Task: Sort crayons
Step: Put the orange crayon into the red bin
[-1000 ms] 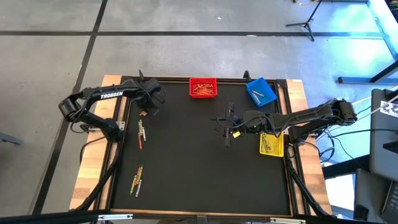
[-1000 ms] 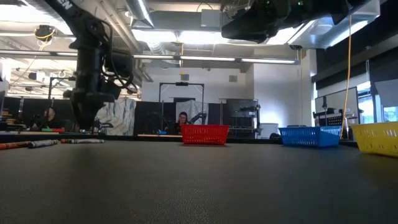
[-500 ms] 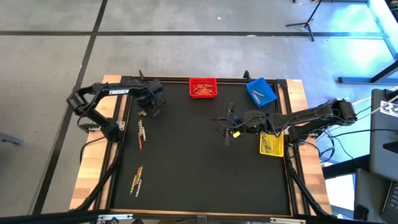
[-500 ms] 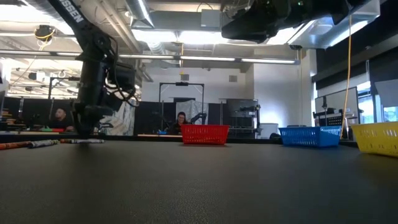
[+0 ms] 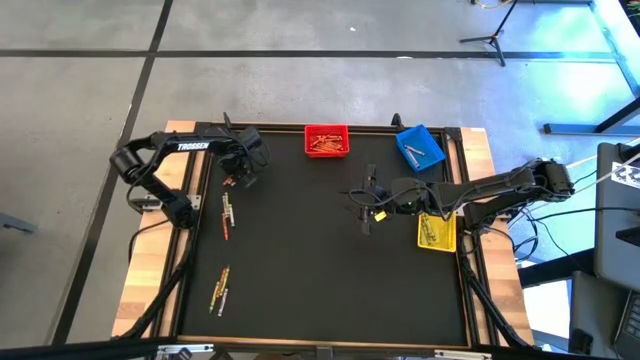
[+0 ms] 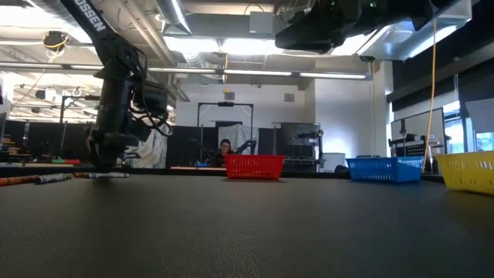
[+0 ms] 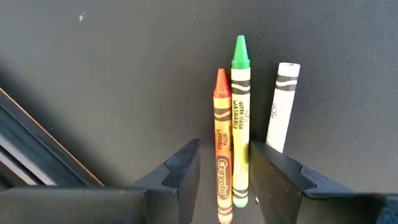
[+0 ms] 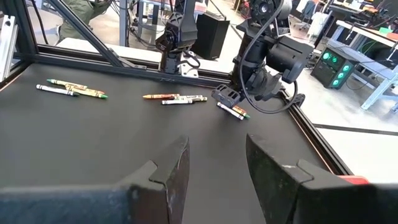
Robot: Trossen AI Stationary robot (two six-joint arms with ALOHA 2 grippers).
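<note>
We see left gripper (image 7: 224, 168) low at the mat's far-left corner, fingers spread astride orange crayon (image 7: 222, 134) and green crayon (image 7: 240, 118) | white crayon (image 7: 281, 109) just beside | right gripper (image 5: 366, 212) mid-mat near yellow bin (image 5: 437, 233), fingers apart, empty

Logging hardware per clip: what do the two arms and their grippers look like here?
Both arms are dark, near-black, jointed tube segments with bundles of black cable along them. The left arm bears white TROSSEN lettering on its upper link. The left gripper and right gripper each have two flat, angular dark fingers. The right arm shows no lettering in the high view.
</note>
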